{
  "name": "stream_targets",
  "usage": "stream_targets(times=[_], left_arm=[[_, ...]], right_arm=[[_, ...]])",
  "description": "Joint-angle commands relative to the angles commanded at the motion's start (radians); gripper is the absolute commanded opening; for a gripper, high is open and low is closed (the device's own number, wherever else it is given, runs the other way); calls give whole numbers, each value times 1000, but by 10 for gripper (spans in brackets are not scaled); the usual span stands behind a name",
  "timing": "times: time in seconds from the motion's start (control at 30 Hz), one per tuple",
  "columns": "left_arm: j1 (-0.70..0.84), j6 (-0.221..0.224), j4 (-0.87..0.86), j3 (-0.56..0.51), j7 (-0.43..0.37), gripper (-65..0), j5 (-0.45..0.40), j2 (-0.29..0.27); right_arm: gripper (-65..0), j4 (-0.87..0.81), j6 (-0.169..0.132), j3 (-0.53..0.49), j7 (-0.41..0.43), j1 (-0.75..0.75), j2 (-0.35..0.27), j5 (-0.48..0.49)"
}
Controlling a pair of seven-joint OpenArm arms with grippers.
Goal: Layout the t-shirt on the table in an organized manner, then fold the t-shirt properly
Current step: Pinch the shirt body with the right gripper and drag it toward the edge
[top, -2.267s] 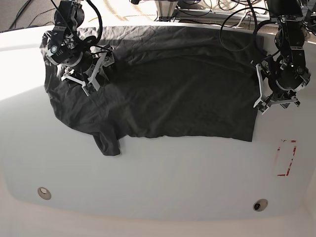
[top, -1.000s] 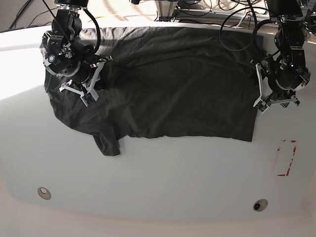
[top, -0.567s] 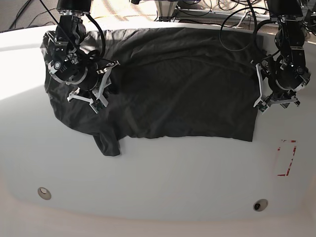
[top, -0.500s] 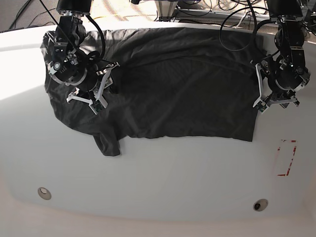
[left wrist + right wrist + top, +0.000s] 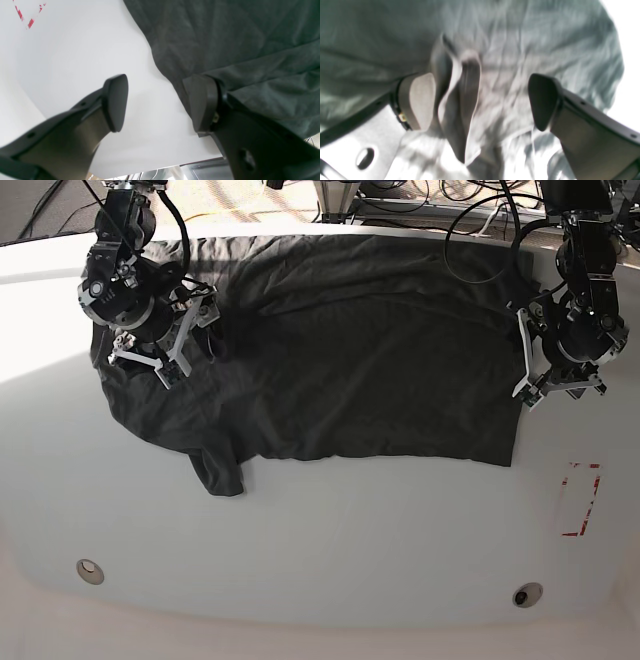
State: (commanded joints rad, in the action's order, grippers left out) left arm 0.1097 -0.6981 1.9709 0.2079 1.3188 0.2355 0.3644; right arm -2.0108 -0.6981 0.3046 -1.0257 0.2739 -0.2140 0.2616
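— Fingers first: how do the right gripper's (image 5: 480, 102) stand?

— Spread wide, both pads showing. Between them a raised fold of the t-shirt (image 5: 350, 350) stands up close beside one pad (the wrist view is too blurred to tell whether cloth and pad touch). Nothing is pinched. In the base view that gripper (image 5: 165, 352) hangs over the shirt's sleeve end at the table's (image 5: 330, 550) far corner.

— And the left gripper (image 5: 160, 102)?

— Also parted, with bare white tabletop showing in the gap. One finger (image 5: 200, 100) sits at the shirt's edge — over or against the cloth, the view doesn't settle which — while the other finger (image 5: 116, 100) is over bare table. It grips nothing.

— Where does the shirt lie?

— Spread mostly flat across the far half of the table, with a sleeve bunched and hanging toward the near side below the right gripper. The left gripper (image 5: 548, 375) is at the opposite edge of the cloth, and the red dashed mark (image 5: 580, 500) lies on the table nearer the camera, apart from the shirt.
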Motion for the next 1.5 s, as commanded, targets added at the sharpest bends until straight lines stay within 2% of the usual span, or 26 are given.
stream_targets(times=[0.23,0.47,0.87,1.27,1.37,1.5], left_arm=[[0,0,-2,-2,-2,-283,0,0],[21,0,-2,-34,-64,-283,-6,0],[31,0,-2,-35,-77,-283,-2,0],[25,0,-2,-35,-77,-283,-3,0],[25,0,-2,-35,-77,-283,-3,0],[25,0,-2,-35,-77,-283,-3,0]], right_arm=[[-87,-2,0,8,0,98,-2,2],[-89,0,0,9,5,153,5,2],[-89,14,0,83,5,120,0,2],[-95,84,0,81,5,87,-25,2],[-141,84,0,80,5,87,-25,2],[-303,86,0,80,5,87,-23,3]])
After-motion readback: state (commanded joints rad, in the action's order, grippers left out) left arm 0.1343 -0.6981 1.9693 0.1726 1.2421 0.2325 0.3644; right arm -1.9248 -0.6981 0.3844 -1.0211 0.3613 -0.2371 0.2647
